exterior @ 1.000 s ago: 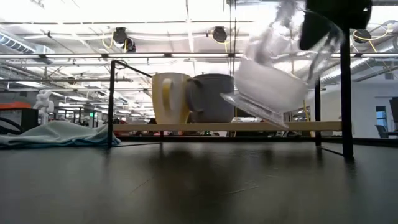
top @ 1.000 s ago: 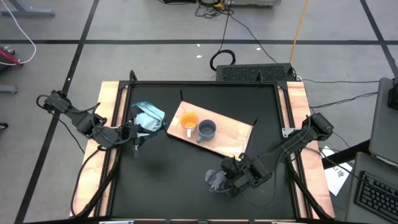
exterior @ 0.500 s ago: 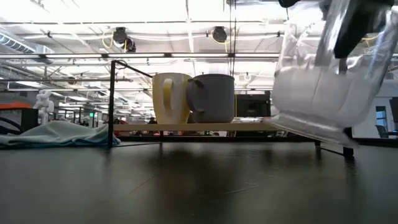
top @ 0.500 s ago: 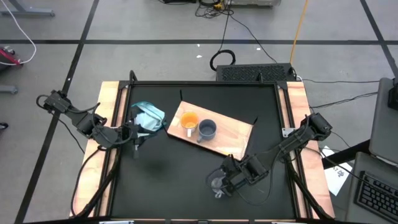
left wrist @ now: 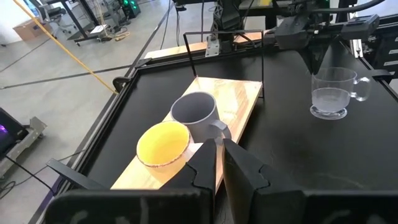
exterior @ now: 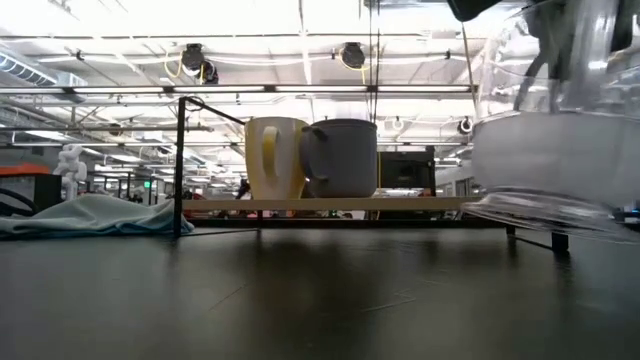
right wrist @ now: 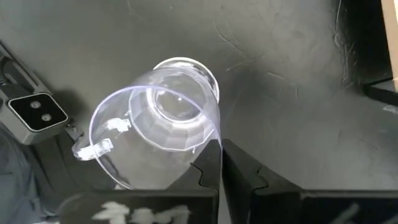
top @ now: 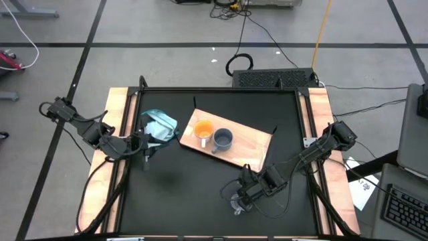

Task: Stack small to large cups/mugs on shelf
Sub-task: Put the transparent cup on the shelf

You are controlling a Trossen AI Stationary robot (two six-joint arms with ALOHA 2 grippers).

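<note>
**Clear cup hanging from the right gripper over the black tabletop**

Clear cup (top: 234, 199), glassy and thick-based with a small handle, is hanging upright just above the black tabletop (top: 187, 187) near its front edge, well apart from the shelf (top: 247, 148). The right gripper (top: 242, 196) is pinching the cup's thin wall at the rim, one finger inside and one outside, jaws squeezed tight on it. From table height the cup's heavy base is filling the near corner of the view, faceted and frosty-looking.

The shelf, a flat light-wood board with dark brackets, is lying at an angle across the middle of the table. On it the orange mug (top: 203, 130) with its pale handle and the blue-grey mug (top: 222, 139) are standing upright side by side, almost touching. A crumpled teal-blue cloth (top: 159, 125) is sitting on the table just beside the shelf's left end.

The left gripper (top: 146, 142) is waiting near that cloth, its dark fingers drawn nearly together and holding nothing.

The tabletop is matte and faintly scuffed, edged with pale wood rails. Beyond it, grey floor, black cables and bright ceiling lights are showing.
</note>
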